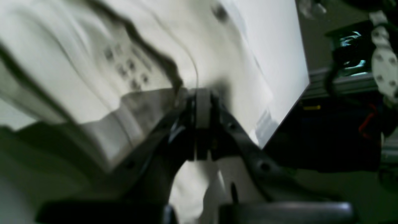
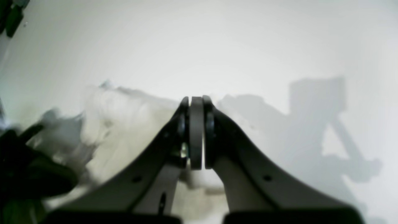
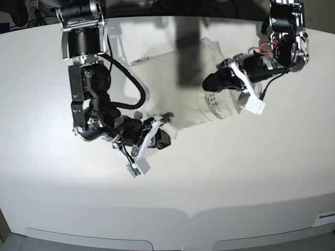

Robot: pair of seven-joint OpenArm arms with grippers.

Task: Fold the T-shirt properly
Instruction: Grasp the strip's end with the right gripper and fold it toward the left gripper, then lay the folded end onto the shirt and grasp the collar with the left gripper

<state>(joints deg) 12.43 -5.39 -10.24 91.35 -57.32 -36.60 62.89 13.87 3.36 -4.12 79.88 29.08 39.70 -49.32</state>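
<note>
Both grippers pinch edges of the T-shirt (image 3: 183, 83) on the white table (image 3: 251, 172).

The left gripper (image 1: 202, 102) has its fingers pressed together on a fold of cloth at the garment's far-right side, with fabric bunched to the left of the tips. The right gripper (image 2: 196, 107) is likewise closed tight at the shirt's near-left corner, with cream cloth lying beneath and beside its pads.

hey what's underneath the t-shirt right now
The T-shirt lies crumpled on the white table, which shows bare all around it. The right end effector and left end effector are both shut on its edges. Whatever is beneath the fabric is covered.
</note>
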